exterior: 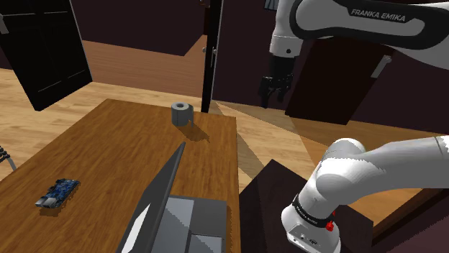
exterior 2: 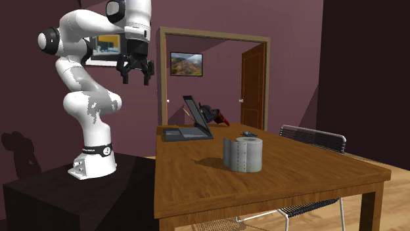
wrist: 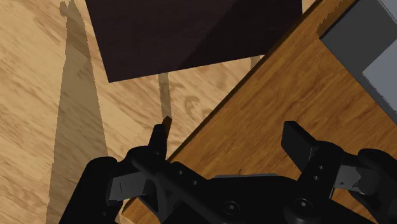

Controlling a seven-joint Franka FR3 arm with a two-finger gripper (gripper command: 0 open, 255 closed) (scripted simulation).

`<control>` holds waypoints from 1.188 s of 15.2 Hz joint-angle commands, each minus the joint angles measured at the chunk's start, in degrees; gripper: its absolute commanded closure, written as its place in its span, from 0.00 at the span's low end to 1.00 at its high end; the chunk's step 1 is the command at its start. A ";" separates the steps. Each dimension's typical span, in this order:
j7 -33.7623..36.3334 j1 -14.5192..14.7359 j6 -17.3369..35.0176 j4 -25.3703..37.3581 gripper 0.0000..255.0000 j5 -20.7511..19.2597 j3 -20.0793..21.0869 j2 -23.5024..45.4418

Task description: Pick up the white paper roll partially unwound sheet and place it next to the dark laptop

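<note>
The paper roll [exterior: 181,113] is drawn grey and stands upright near the far edge of the wooden table [exterior: 101,147]. In the second exterior view the roll [exterior 2: 242,154] is in the table's middle, a sheet hanging down its side. The dark laptop [exterior: 167,208] sits open at the near end, and shows again [exterior 2: 190,125] behind the roll. My gripper [exterior: 274,90] hangs high in the air, open and empty, beyond the table's edge on the shoulder view's right. It points down [exterior 2: 135,71]. In the wrist view the gripper [wrist: 229,141] is over the table's edge, beside a laptop corner [wrist: 375,57].
A small blue object [exterior: 57,192] lies on the table toward the shoulder view's left. A red and black object [exterior 2: 213,115] sits behind the laptop. A metal chair [exterior 2: 309,136] stands at the table's far side. The dark stand [exterior 2: 66,190] is next to the table.
</note>
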 commanded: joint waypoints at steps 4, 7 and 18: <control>-2.00 0.62 5.75 0.21 0.00 -0.58 -0.87 5.26; -3.98 1.27 11.17 1.16 0.00 -0.94 -1.66 10.93; -11.34 3.53 26.89 10.64 0.00 -0.20 -3.61 33.57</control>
